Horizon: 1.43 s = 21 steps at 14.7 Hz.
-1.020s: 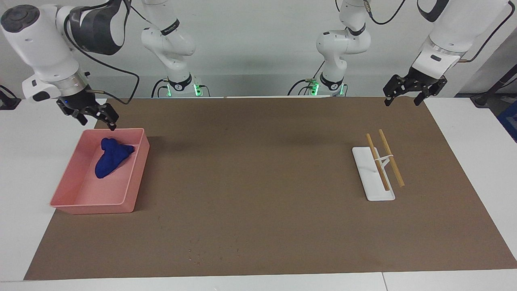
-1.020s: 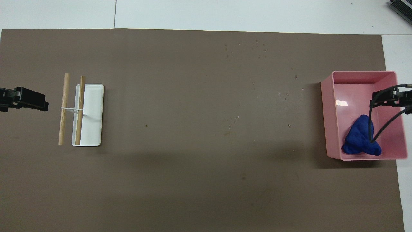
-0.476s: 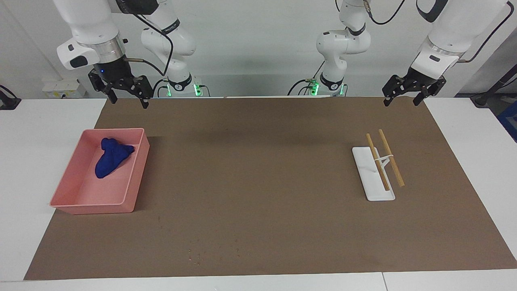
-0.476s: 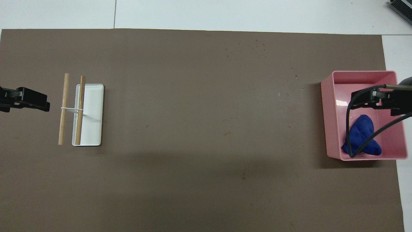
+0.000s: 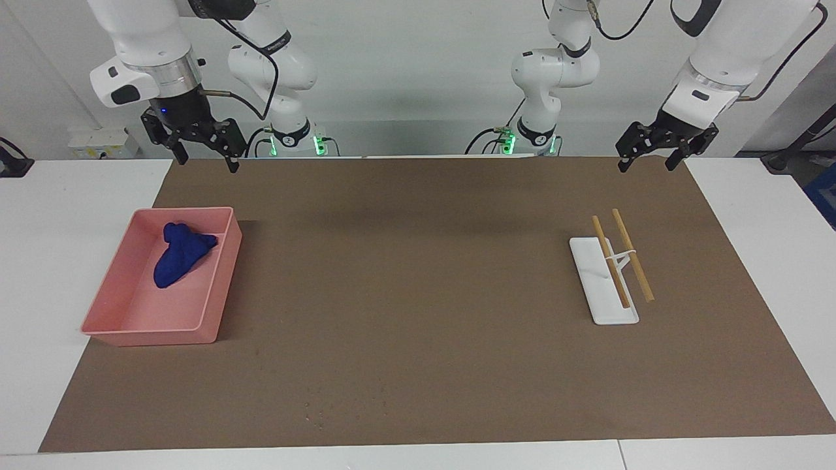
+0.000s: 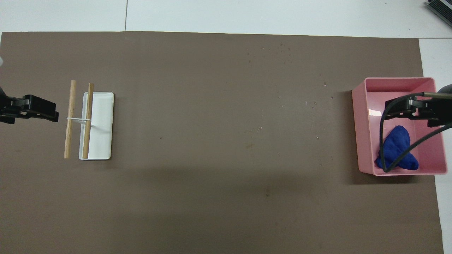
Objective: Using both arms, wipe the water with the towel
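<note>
Towel (image 5: 177, 260) lying in the pink tray (image 5: 215, 297)
Right gripper (image 5: 204, 162) is raised above the mat's edge, left gripper (image 5: 647, 160) likewise (both spread apart, empty).

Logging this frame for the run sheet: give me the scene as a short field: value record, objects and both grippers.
towel: blue towel bundled in the pink tray, at the right arm's end of the table
water: small droplets on the brown mat, farther from the robots than the tray
other: two wooden sticks resting across a white stand, at the left arm's end
right gripper: open, raised, holding nothing
left gripper: open, raised, holding nothing
task state: towel not yet picked up
</note>
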Available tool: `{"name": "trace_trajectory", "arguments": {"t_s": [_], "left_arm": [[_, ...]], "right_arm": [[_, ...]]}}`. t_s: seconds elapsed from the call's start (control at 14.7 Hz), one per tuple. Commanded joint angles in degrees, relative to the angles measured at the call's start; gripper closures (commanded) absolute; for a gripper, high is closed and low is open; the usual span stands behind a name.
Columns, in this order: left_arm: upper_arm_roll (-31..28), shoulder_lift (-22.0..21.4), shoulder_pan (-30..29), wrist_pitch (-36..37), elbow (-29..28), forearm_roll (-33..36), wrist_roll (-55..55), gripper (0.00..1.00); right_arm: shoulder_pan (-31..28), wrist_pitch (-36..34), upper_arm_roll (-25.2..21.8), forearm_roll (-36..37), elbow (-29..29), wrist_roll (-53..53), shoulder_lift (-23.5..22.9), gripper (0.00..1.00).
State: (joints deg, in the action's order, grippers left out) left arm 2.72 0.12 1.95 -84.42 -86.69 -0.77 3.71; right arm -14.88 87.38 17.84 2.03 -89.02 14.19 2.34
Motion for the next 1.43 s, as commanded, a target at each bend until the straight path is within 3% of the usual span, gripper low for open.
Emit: {"name": "trace_trajectory", "arguments": {"t_s": [0.0,0.27,0.48,0.75,1.36], "left_arm": [[-0.6,-2.0,0.8,-1.1,-2.4,-0.3,0.9,0.00],[-0.6,-2.1,0.8,-1.0,-2.5,-0.3,1.0,0.00],[-0.6,-2.1,0.8,-0.9,-2.5,-0.3,1.0,0.00],[-0.6,-2.1,0.8,-0.8,-2.5,-0.3,1.0,0.00],[-0.6,-2.1,0.8,-0.8,-2.5,-0.3,1.0,0.00]], "right_arm": [[-1.6,-0.6,0.5,-1.6,0.7,-0.6,-0.3,0.00],[1.2,-2.4,-1.6,-1.5,1.3,-0.6,-0.2,0.00],[9.9,-3.2,-11.7,-1.5,1.0,-1.6,0.0,0.00],[12.1,-3.2,-14.1,-1.4,0.1,-1.9,0.5,0.00],[13.4,-1.3,-14.8,-1.5,-2.2,-4.3,1.3,0.00]]}}
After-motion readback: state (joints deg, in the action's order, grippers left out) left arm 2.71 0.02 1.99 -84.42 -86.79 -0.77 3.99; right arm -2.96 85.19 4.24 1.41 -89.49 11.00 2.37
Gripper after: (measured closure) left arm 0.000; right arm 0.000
